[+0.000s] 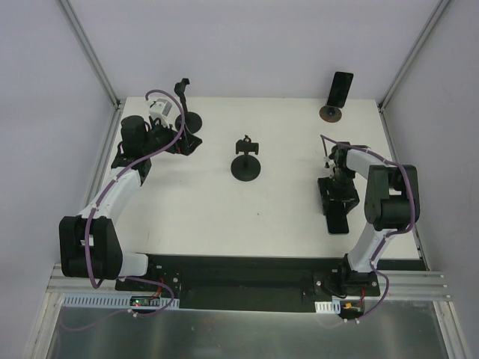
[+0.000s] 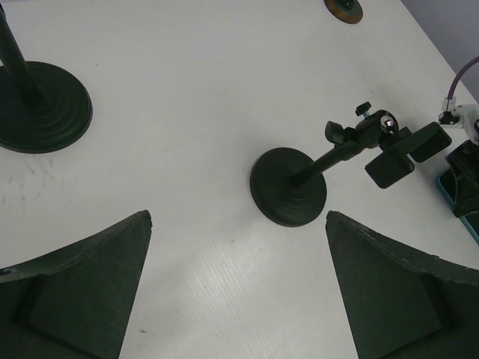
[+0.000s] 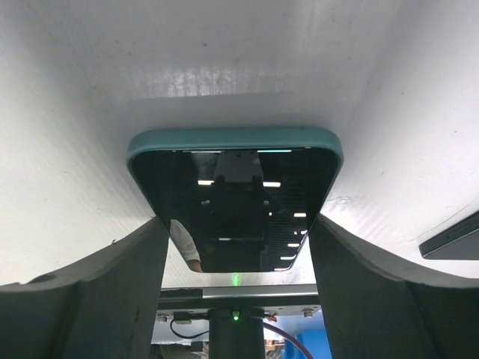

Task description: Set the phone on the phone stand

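Right hand [image 3: 238,224]: straddles the phone [image 3: 236,168]; squeezing or not, I cannot tell.
Risk: I fear the thin edges slip when lifted.

The top camera sits high up, above and behind the left arm [image 1: 112,193] and the right arm [image 1: 382,198]. It looks down from far off, so it sees the whole table [image 1: 284,224], with both arm bases at the bottom.

The left wrist camera is well above the table. It looks out between the left fingers [image 2: 82,292], across toward the right arm's side. The middle stand [image 2: 289,187] is in front of it. The top camera sees that stand too.

The right wrist camera is very close. It looks between the right fingers [image 3: 90,292] at the phone [image 3: 233,202], which fills the middle of its view. The top camera sees the phone too, small, under the right arm.
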You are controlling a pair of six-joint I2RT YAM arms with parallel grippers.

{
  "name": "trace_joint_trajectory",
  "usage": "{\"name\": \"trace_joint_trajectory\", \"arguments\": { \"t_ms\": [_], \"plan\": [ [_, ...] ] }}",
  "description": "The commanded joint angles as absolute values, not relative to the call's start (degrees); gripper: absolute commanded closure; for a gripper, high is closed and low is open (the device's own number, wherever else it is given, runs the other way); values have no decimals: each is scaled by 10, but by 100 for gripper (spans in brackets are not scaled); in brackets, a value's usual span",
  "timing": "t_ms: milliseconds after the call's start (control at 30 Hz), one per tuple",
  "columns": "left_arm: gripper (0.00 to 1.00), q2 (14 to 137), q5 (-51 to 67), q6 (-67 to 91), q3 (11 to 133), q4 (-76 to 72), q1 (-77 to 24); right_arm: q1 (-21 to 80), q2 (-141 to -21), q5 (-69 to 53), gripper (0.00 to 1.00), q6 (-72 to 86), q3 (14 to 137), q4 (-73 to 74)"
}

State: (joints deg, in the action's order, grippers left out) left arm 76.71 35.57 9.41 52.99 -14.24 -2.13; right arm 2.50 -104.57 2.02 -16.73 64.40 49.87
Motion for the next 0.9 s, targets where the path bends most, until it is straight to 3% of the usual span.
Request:
{"name": "trace_joint_trajectory", "arguments": {
  "t_ms": [0, 133, 300, 433, 600, 867],
  "plan": [
    [1, 768, 372, 91, 540, -156, -14, 28, -1043, 22, 32, -159, 636, 506],
    [1, 774, 384, 96, 545, -155, -14, 31, -1035, 21, 60, -160, 628, 480],
    [1, 781, 430, 128, 563, -156, -15, 57, -994, 28, 75, -163, 614, 451],
    [4, 797, 482, 180, 582, -184, -24, 82, -950, 22, 99, -160, 608, 418],
    [10, 803, 504, 195, 605, -196, -68, 102, -881, -29, 99, -150, 578, 351],
    [28, 825, 477, 220, 670, -196, -204, 133, -718, -79, 99, -118, 447, 162]
  ]
}}
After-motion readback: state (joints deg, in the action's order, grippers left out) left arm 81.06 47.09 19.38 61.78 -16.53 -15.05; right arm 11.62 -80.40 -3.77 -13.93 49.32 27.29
